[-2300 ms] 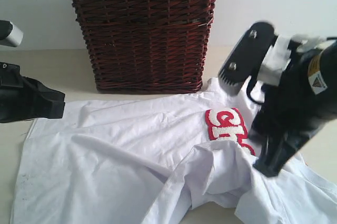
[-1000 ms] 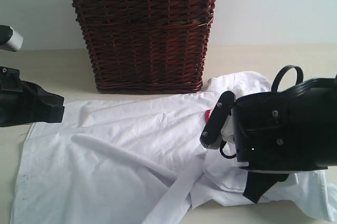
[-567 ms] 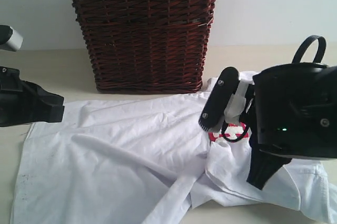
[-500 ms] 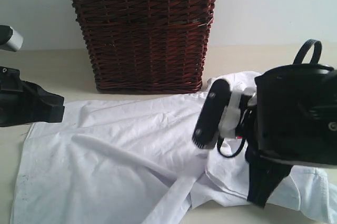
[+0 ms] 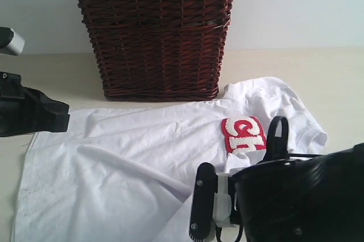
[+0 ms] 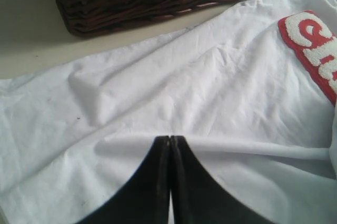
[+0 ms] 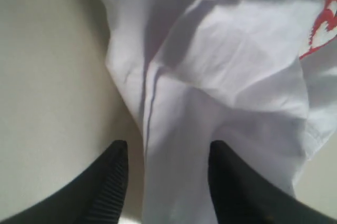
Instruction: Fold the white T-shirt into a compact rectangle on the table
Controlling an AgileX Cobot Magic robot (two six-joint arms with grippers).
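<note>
While left fingers (image 6: pixel 158 182) are idling pressed together, spread right fingers (image 7: pixel 111 182) are straddling a lower-right fold of the white T-shirt (image 5: pixel 125 156), likely to pinch it.

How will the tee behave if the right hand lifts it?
Likely floppy: the tee lies in soft creases, a bunched fold between the right hand's open jaws. Probably light, thin cloth that drapes when lifted. Pushed, it would likely wrinkle rather than slide whole.
</note>
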